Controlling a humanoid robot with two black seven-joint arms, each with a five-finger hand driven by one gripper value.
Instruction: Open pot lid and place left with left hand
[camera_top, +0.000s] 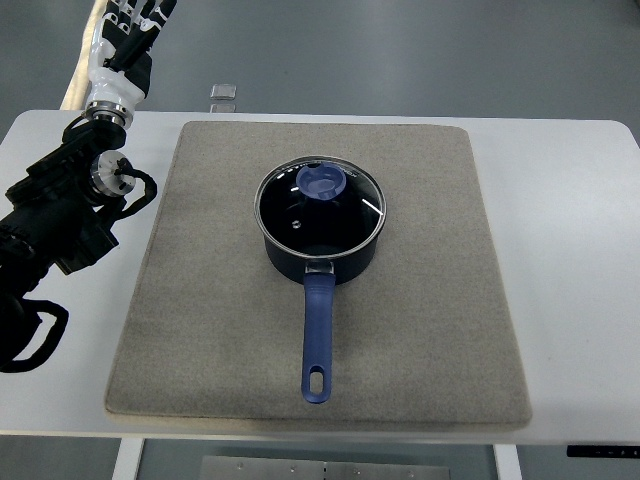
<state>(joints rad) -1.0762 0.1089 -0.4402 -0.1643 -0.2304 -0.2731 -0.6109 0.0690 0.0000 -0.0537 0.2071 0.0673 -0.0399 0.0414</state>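
A dark blue pot (320, 250) with a long blue handle (317, 335) pointing toward me stands in the middle of a grey mat (200, 300). A glass lid (345, 215) with a blue knob (321, 181) sits on the pot, the knob toward the far rim. My left arm comes in from the left edge and reaches up to the far left corner; its hand (128, 25) is at the top edge of the view, beyond the table and well away from the pot, fingers relaxed and holding nothing. The right arm does not show.
The mat lies on a white table (570, 250). A small clear block (223, 93) lies just past the table's far edge. The left arm's black body and cables (60, 230) lie over the table's left side.
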